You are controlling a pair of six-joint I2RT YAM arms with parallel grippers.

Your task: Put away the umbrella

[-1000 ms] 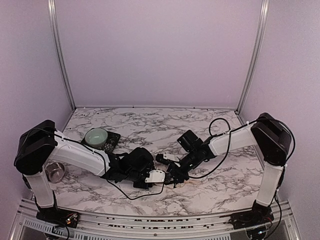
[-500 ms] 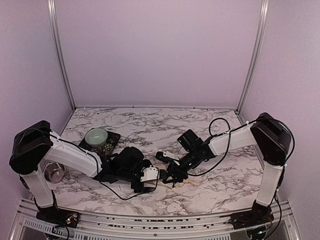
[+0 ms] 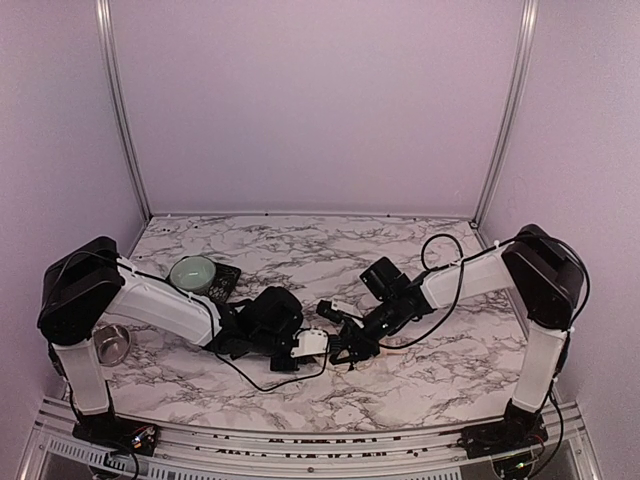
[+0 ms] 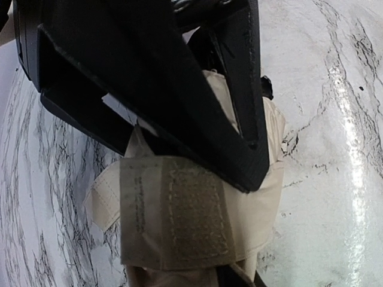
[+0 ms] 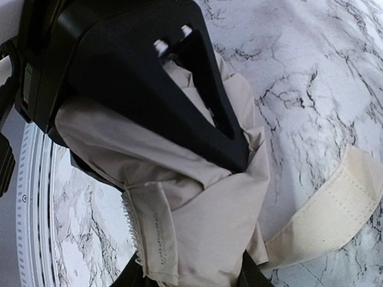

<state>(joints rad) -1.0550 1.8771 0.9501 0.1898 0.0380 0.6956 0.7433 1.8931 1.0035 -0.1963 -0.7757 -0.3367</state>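
Cream umbrella (image 4: 197, 221) fabric: wrist views, only small bits overhead.

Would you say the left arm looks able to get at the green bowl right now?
Probably not yet: the left end effector is closed on the umbrella. The green bowl itself stands uncovered nearby.

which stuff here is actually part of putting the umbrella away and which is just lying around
Part of the job:
- umbrella, with its cream strap
- left hand and right hand, both closed on its fabric

Just lying about:
- green bowl
- dark tray under the bowl
- metal cup by the left arm's base
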